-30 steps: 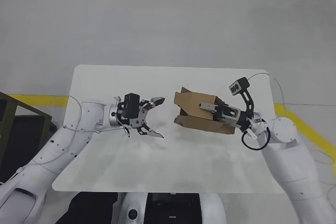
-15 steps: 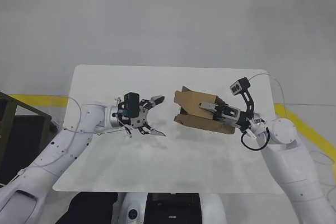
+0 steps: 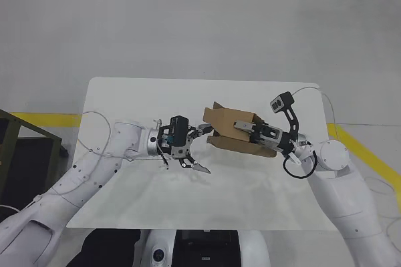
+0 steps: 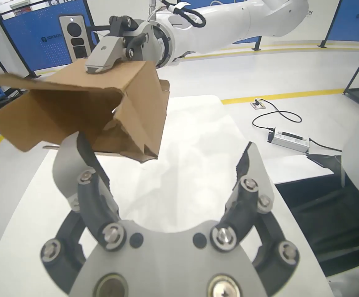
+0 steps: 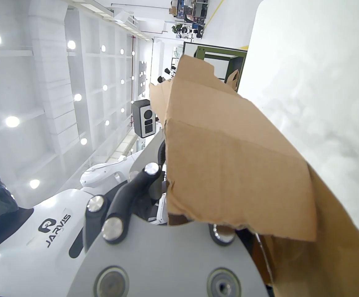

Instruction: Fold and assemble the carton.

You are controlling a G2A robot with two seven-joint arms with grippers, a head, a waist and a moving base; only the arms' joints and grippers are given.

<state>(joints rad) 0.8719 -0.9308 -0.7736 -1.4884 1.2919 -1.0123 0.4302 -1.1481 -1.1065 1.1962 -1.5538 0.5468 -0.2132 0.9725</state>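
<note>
Left gripper (image 4: 160,152), nearest: jaws wide apart, holding nothing. It sits well above the table (image 3: 120,100), facing the carton's open end. One finger (image 4: 71,146) is right at the lower edge of that end; we cannot tell whether it touches.

Carton (image 4: 74,112): mid-table between the two arms, and it looks lifted. We cannot tell whether its lowest corner rests on the table. The body is opened into a rough tube, skewed and not yet square. At the end facing the left gripper, one flap sticks out flat to the side. The inner flaps hang loose and part-folded, and none is tucked or closed. In the right wrist view the carton (image 5: 228,171) shows an outer panel with a creased corner, and its far end is hidden there.

Right gripper (image 4: 99,63), beyond the carton: one finger lies flat on the outside of the top panel, the other is hidden inside. We judge it clamped on that panel and carrying the carton.

Progress, our judgement:
- Done: blank opened up and held steady.
- Left: square the body, fold in the end flaps, close the end, then see to the other end.
- Roughly early to middle stage.
</note>
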